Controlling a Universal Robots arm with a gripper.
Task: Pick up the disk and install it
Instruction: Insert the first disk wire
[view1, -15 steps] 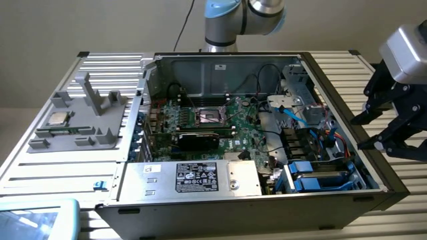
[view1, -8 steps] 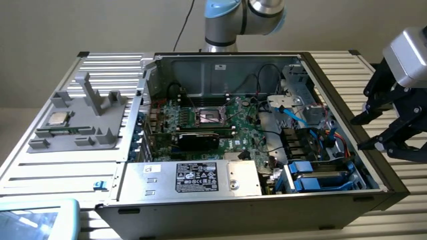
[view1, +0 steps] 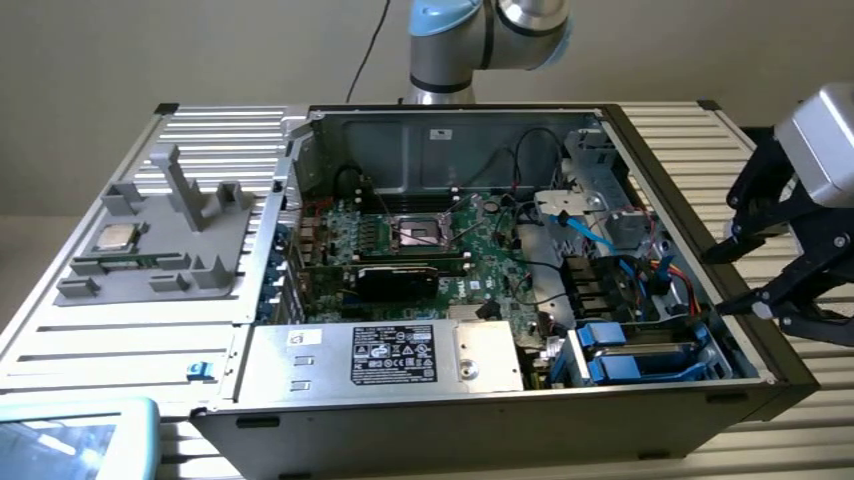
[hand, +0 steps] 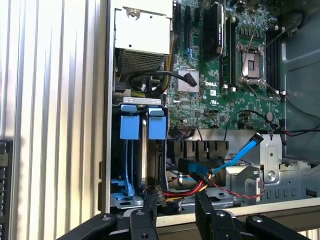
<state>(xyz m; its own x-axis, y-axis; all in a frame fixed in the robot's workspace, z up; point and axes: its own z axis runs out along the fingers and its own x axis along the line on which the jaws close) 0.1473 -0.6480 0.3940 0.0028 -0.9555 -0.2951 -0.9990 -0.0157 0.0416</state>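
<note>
Ribbed metal tabletop (hand: 50, 100) flanks the open case (view1: 467, 415), claw (hand: 175, 220) spread empty at its rim near the disk (view1: 651, 350) (blue-framed).

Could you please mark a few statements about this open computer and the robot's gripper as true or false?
1. The gripper holds the disk. False: its fingers stand apart with nothing between them, and the disk, in its blue bracket, stands in the drive bay.
2. A CPU chip lies on the grey fixture beside the computer case. True.
3. The case is closed. False: it is open, with the motherboard exposed.
4. The gripper is at the corner of the case where the drive bay is. True.
5. The power supply lies on the table outside the case. False: it sits inside the case.
</note>
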